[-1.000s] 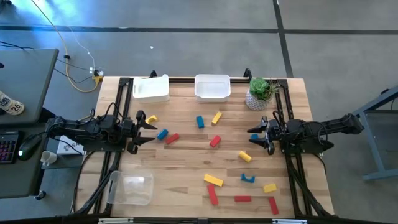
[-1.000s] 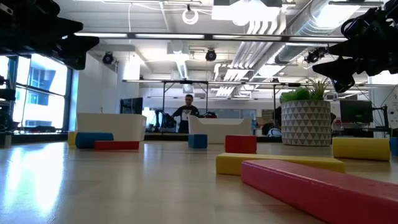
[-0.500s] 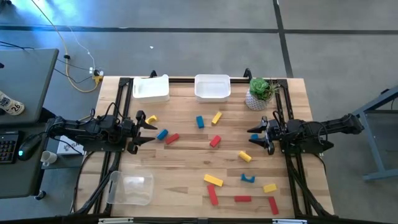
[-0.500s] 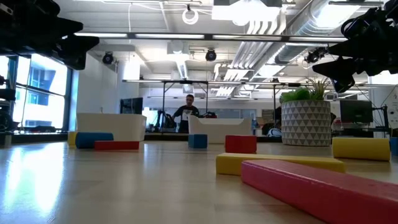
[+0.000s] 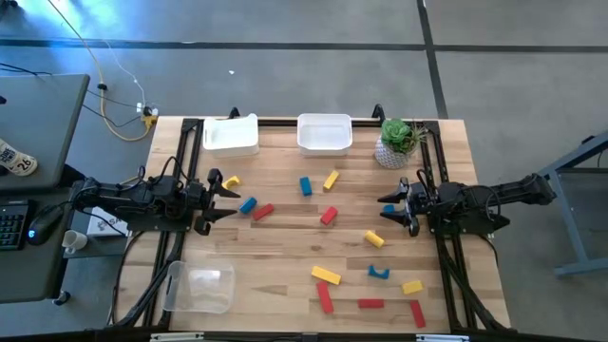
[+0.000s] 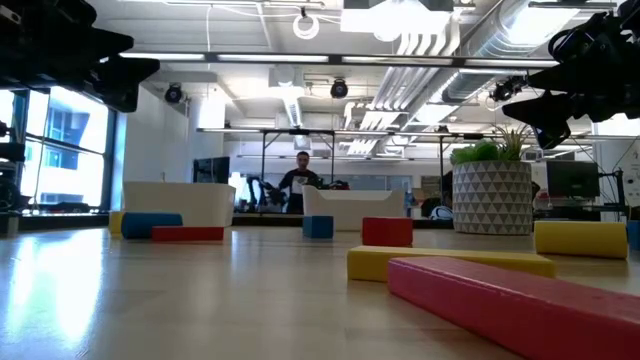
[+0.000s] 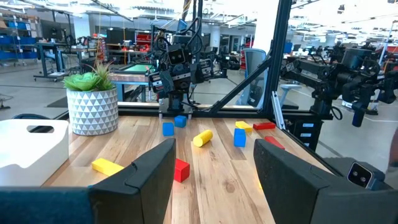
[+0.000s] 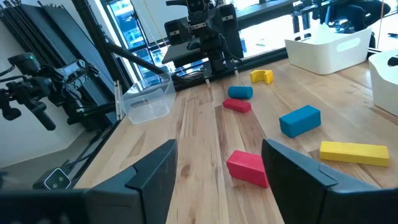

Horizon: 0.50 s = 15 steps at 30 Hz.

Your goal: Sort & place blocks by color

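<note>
Red, yellow and blue blocks lie scattered flat on the wooden table. In the high view a yellow arch [image 5: 231,180], a blue block [image 5: 248,204] and a red bar [image 5: 263,212] lie just in front of my left gripper [image 5: 228,201], which hovers open at the table's left side. My right gripper [image 5: 384,208] hovers open at the right side, near a yellow block [image 5: 374,239]. More blocks lie mid-table [image 5: 329,216] and toward the near right [image 5: 370,304]. In the left wrist view [image 7: 214,186] and the right wrist view [image 8: 217,186] the fingers stand apart with nothing between them.
Two white bins [image 5: 231,135] [image 5: 324,133] stand at the far edge, with a potted plant [image 5: 397,142] at the far right corner. A clear bin [image 5: 201,288] sits at the near left. Black frame rails run along both sides of the table. A person shows far off in the room [image 6: 302,178].
</note>
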Each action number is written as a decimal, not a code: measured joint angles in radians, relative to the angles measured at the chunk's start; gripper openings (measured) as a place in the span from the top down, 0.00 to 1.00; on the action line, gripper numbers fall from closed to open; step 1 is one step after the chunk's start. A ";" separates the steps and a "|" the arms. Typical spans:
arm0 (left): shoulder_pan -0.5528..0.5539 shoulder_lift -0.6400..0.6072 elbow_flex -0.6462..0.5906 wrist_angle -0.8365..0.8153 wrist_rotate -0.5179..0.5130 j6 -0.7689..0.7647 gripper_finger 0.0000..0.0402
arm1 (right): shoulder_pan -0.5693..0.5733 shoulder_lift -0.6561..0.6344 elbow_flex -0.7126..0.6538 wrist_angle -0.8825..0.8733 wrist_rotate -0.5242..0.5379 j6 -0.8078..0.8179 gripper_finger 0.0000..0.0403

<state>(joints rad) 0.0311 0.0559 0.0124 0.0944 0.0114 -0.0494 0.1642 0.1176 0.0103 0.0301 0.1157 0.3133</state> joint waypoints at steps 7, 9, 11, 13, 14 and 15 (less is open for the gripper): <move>0.000 0.000 0.000 0.000 0.000 0.000 0.49 | 0.000 0.000 0.000 0.003 0.026 0.026 0.45; 0.000 0.000 0.000 0.000 0.000 0.000 0.49 | 0.000 0.000 0.000 0.003 0.024 0.021 0.45; 0.000 0.000 0.000 0.000 0.000 0.000 0.49 | 0.000 0.000 0.000 0.003 0.024 0.024 0.45; 0.000 0.000 0.000 0.000 0.000 0.000 0.49 | 0.000 0.000 0.000 0.003 0.024 0.026 0.45; 0.000 0.000 0.000 0.000 0.000 0.000 0.49 | 0.000 0.000 0.000 0.003 0.024 0.024 0.45; 0.000 0.000 0.000 0.000 0.000 0.000 0.49 | 0.000 0.000 0.000 0.003 0.023 0.021 0.45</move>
<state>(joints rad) 0.0313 0.0559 0.0124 0.0944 0.0115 -0.0494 0.1638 0.1177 0.0104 0.0330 0.1390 0.3348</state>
